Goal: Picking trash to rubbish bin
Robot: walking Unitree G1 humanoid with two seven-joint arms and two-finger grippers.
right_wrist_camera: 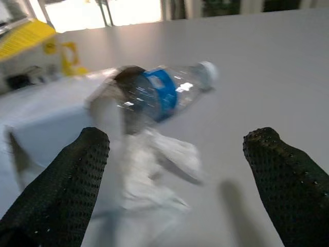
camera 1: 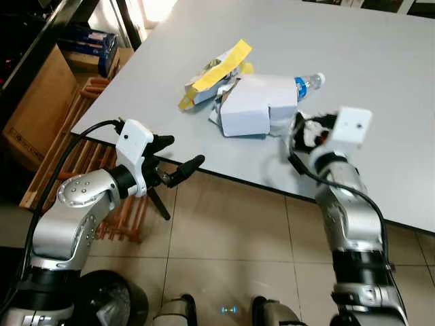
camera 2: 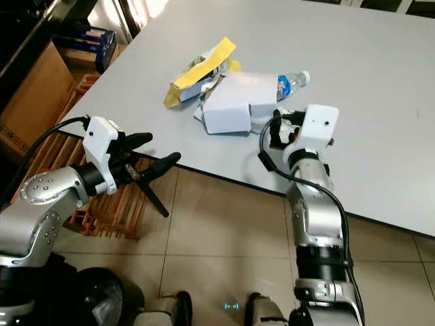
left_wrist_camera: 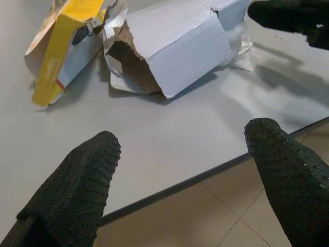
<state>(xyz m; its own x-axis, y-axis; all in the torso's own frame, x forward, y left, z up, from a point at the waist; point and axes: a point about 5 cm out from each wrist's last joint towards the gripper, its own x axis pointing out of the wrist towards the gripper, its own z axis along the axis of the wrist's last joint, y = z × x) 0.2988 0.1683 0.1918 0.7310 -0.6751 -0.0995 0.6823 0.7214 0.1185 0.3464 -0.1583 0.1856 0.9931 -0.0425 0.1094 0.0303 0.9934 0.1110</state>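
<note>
Seen from the head of a two-armed humanoid: a broad grey table [camera 1: 380, 61] running across the upper frame, its near edge cutting diagonally above a beige tiled floor [camera 1: 231, 231]. Heaped near that edge, the trash: a torn white cardboard box [camera 1: 253, 105], lying on its side with a ragged brown opening facing the left wrist camera; touching its far-left side, a crumpled yellow-and-white package [camera 1: 214, 71]; poking out from behind the box's right end, a clear plastic bottle [camera 1: 307, 84] with a blue label, lying flat, cap pointing away from the box. Beside the bottle in the right wrist view, a crumpled scrap of white paper [right_wrist_camera: 169, 154] on the tabletop.

Left of the table, a brown cardboard carton [camera 1: 37, 109] and a slatted wooden rack [camera 1: 88, 163] on the floor. Low at the left, beside the robot's body, a round dark object [camera 1: 109, 299], possibly a bin, too dim to tell.

Raised over the table edge just right of the box, the right gripper [right_wrist_camera: 177, 170], fingers spread wide, pinching nothing, aimed at the bottle and paper. Held off the table's near-left edge over the floor, the left gripper [left_wrist_camera: 193, 170], likewise spread and empty, pointed toward the box. All trash on the table, apart from both claws.
</note>
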